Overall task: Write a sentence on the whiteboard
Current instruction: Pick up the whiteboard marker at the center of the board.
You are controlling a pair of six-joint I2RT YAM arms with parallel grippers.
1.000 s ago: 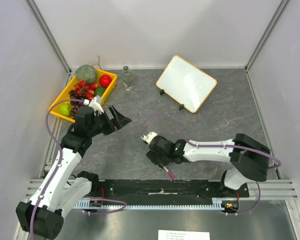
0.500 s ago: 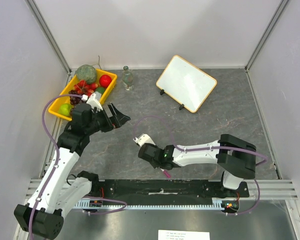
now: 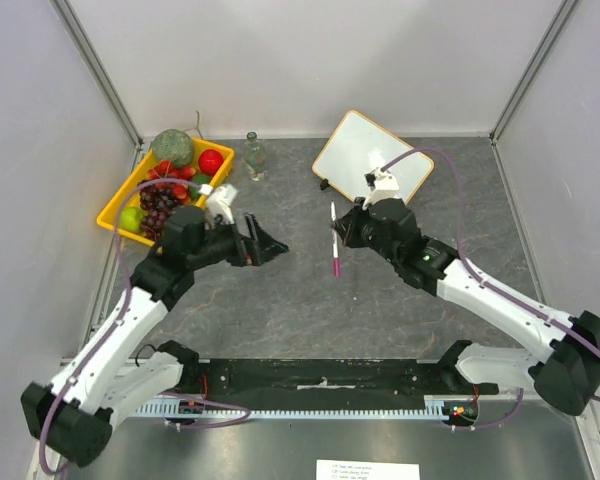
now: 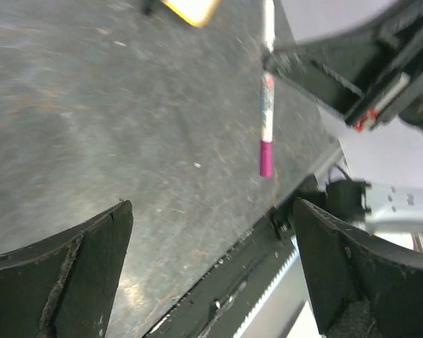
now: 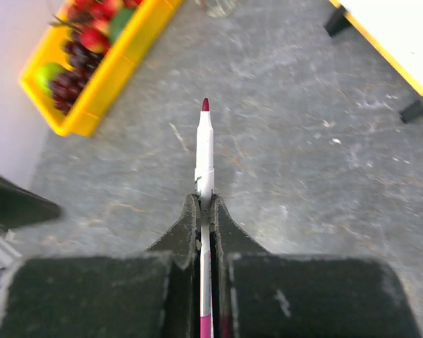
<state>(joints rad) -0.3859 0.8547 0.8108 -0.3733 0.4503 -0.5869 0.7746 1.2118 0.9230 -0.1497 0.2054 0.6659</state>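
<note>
Now the right tool (image 5: 205,208) has lifted the marker (image 5: 205,151).

Cropped by the right wrist view's top corner: the whiteboard (image 5: 402,21), one framed edge showing. Left of the whiteboard, bottle (image 5: 216,5) and fruit tray (image 5: 127,63) cut off likewise. Rear end of the marker (image 5: 205,151) buried between the pinched fingers (image 5: 187,232) of the right gripper (image 5: 206,201).

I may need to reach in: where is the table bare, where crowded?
Bare: the table stretch between both arms by the near rail; the corner right of the whiteboard; the strip between bottle and whiteboard. Crowded: around the tray, and mid-table where the left gripper faces the marker in the right gripper.
</note>
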